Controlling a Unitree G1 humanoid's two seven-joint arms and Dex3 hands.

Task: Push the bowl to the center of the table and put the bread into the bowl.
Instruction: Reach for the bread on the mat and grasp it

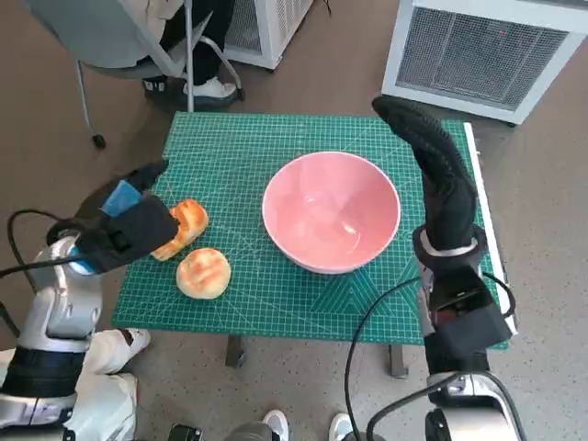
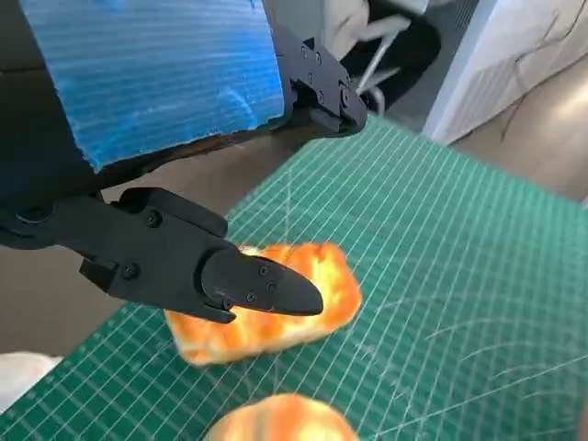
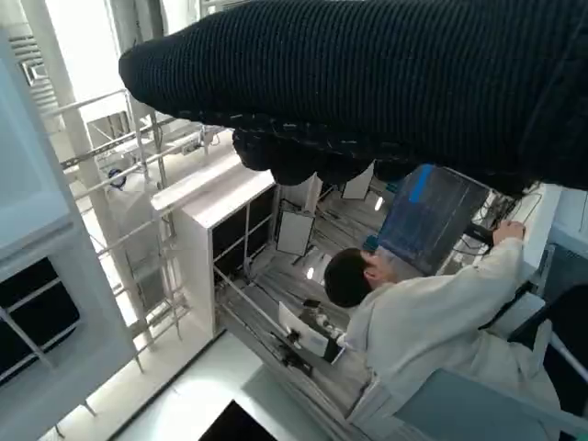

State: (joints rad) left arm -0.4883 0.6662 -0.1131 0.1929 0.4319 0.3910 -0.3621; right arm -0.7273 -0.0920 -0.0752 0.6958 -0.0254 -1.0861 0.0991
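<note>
Left hand (image 1: 124, 230) hovers with fingers apart over the long bread (image 1: 184, 228), holding nothing as far as I can see; a round bun (image 1: 203, 273) lies just beside it, nearer the robot. Right hand (image 1: 436, 165) stands stretched out flat, empty, just beside the pink bowl (image 1: 332, 211), which sits between my two hands on the green mat (image 1: 239, 147).

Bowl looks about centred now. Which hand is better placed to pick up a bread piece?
Left. The left hand hovers over the oblong bread, fingers spread just above it. The right hand is beyond the bowl, far from both breads.
</note>
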